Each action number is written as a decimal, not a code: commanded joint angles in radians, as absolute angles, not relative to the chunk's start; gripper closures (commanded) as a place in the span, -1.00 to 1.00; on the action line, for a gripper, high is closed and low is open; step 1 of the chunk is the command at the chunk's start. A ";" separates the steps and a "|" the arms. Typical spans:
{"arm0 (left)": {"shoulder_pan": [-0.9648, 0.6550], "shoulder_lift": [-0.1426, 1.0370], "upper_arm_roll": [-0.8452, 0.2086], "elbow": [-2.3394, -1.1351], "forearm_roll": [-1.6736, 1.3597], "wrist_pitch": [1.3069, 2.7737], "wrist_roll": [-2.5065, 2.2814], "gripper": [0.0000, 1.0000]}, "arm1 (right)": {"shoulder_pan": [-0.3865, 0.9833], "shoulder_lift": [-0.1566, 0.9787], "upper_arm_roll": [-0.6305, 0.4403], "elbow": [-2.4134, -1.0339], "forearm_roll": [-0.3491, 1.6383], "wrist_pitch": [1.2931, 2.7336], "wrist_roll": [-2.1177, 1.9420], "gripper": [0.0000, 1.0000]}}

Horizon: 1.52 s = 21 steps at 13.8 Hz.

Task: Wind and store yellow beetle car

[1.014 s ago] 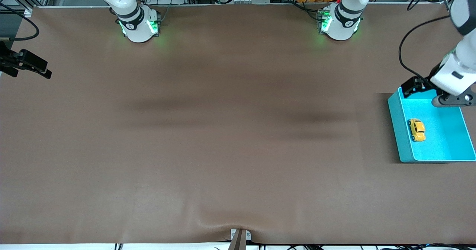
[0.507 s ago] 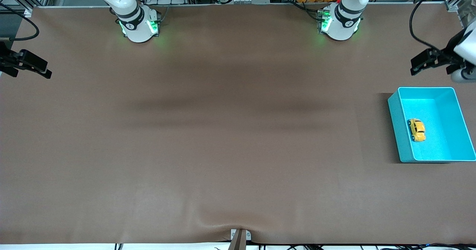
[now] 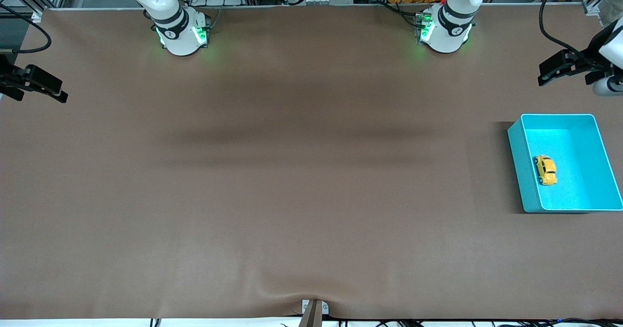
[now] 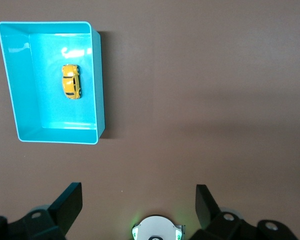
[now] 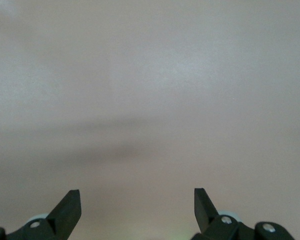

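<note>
The yellow beetle car [image 3: 545, 170] lies on the floor of the teal bin [image 3: 523, 186], close to the bin wall that faces the table's middle. The bin stands at the left arm's end of the table. The left wrist view shows the car [image 4: 71, 81] in the bin [image 4: 21, 95] from above. My left gripper [image 3: 564, 68] is open and empty, raised over the table between the bin and the robots' side; it also shows in the left wrist view [image 4: 139, 200]. My right gripper [image 3: 34, 83] is open and empty and waits at the right arm's end, over bare table [image 5: 138, 200].
The two arm bases [image 3: 181, 32] [image 3: 445, 30] stand along the robots' edge of the brown table. The left base also shows in the left wrist view [image 4: 156, 231]. A small metal bracket [image 3: 314, 310] sits at the table edge nearest the front camera.
My left gripper has lifted off the bin's edge and drawn back toward the robots' side. The car lies still in the bin. The right arm has not moved.
</note>
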<state>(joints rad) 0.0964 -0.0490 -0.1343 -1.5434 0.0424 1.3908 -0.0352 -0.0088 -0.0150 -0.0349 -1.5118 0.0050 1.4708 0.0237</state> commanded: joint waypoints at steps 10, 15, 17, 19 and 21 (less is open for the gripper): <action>0.035 -0.064 -0.089 -1.532 0.021 1.399 0.001 -1.00 | -0.023 -0.034 -0.021 -1.526 -0.002 1.474 0.018 -1.00; 0.000 -0.058 -0.075 -1.519 -0.002 1.401 0.035 -1.00 | -0.025 -0.032 -0.021 -1.526 -0.002 1.479 0.017 -1.00; -0.002 -0.054 -0.074 -1.503 -0.003 1.401 0.037 -1.00 | -0.025 -0.031 -0.021 -1.528 0.000 1.482 0.015 -1.00; 0.002 -0.054 -0.072 -1.505 -0.002 1.401 0.034 -1.00 | -0.025 -0.032 -0.021 -1.528 -0.002 1.480 0.015 -1.00; 0.015 -0.055 -0.074 -1.506 0.000 1.401 0.028 -1.00 | -0.023 -0.032 -0.021 -1.528 -0.002 1.480 0.015 -1.00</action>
<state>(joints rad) 0.0098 -0.0541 -0.0831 -1.5184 0.0114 1.4012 0.0212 -0.0088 -0.0151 -0.0347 -1.5119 0.0050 1.4748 0.0236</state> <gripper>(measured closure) 0.000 0.000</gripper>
